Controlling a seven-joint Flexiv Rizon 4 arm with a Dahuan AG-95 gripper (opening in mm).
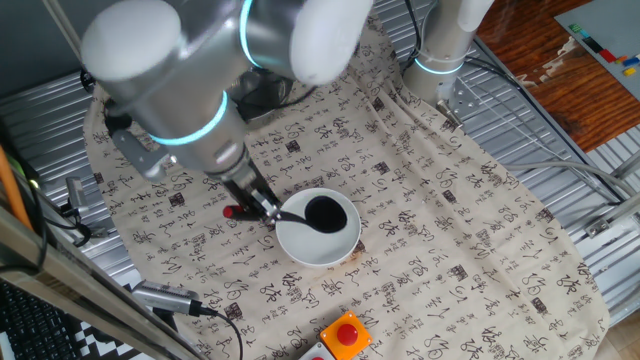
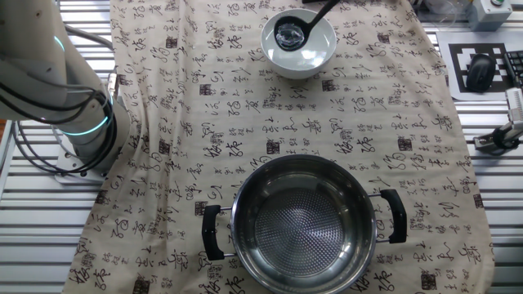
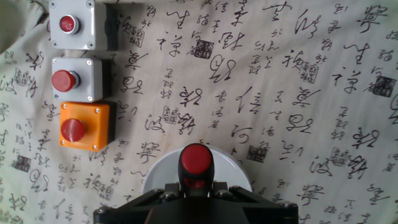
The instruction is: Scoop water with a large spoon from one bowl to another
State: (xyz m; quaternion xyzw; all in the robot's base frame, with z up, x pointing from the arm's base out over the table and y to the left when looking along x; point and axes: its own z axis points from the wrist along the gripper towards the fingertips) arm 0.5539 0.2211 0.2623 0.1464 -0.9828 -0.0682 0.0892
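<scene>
Here, black ladle point(image 1: 322, 213) with red handle end point(image 3: 196, 159), scoop sunk in the white bowl point(image 1: 318, 252) near one tabletop edge, pinched by the pincer point(image 1: 262, 207). Steel pot point(image 2: 303, 223) well apart, near the opposite edge, seen only from the other fixed view. Three button boxes point(image 3: 78, 124) beside the bowl in the hand view.

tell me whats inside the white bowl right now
The black scoop of the large spoon sits inside the white bowl, its handle held in the gripper. Water glints in the scoop; the bowl floor beneath it is covered.
</scene>
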